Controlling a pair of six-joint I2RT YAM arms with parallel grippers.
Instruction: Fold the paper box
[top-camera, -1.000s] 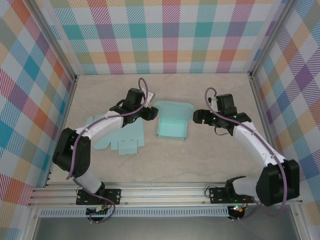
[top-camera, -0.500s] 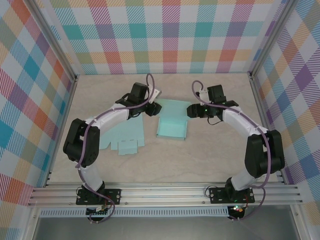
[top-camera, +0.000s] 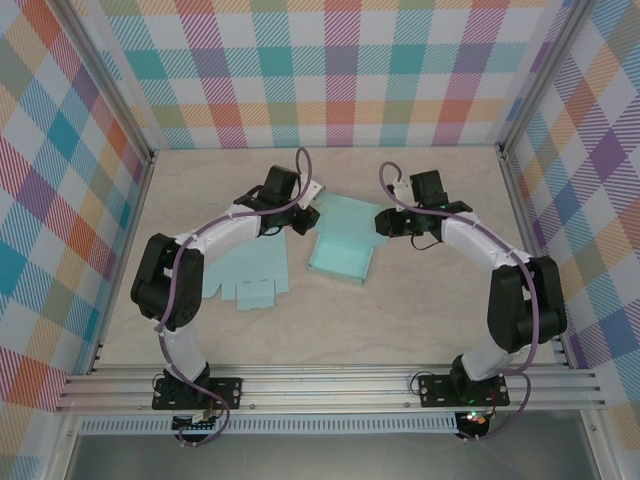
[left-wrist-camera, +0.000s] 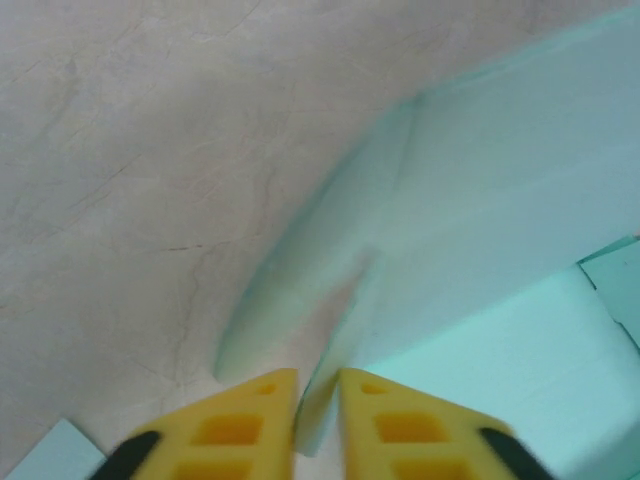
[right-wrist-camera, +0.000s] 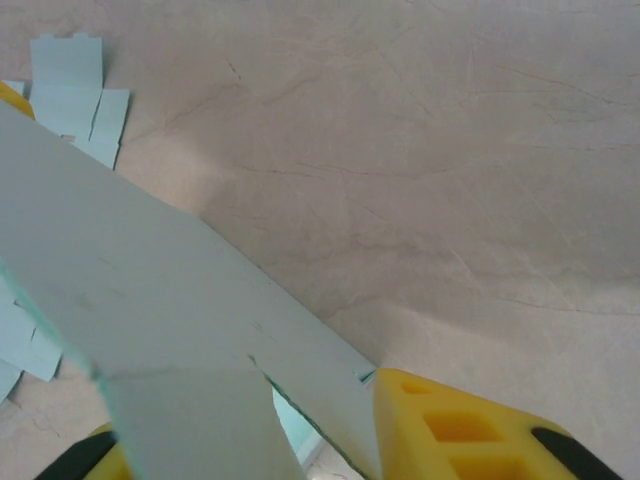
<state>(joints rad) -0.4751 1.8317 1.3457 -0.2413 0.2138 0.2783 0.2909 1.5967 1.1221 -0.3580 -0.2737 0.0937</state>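
Observation:
The teal paper box (top-camera: 338, 247) lies half-formed in the middle of the table, with low walls raised along its sides. At its far left corner my left gripper (top-camera: 305, 218) is shut on a thin upright flap of the box (left-wrist-camera: 330, 330), which is pinched between the yellow fingers (left-wrist-camera: 250, 415). In the left wrist view that gripper (left-wrist-camera: 318, 400) sits low in the frame. My right gripper (top-camera: 384, 222) is at the box's far right corner. In the right wrist view it (right-wrist-camera: 240, 420) is still partly open, closing around a pale wall panel of the box (right-wrist-camera: 150, 290), its right finger (right-wrist-camera: 450, 425) against the panel's edge.
A second flat teal cut-out sheet (top-camera: 245, 270) lies on the table to the left of the box, under the left arm; its tabs (right-wrist-camera: 75, 90) also appear in the right wrist view. Checked walls (top-camera: 330, 70) enclose the table on three sides.
Both arms reached in to the box's far corners and both grippers closed further on its flaps, the right one still partly open. The box has shifted slightly left and turned a little.

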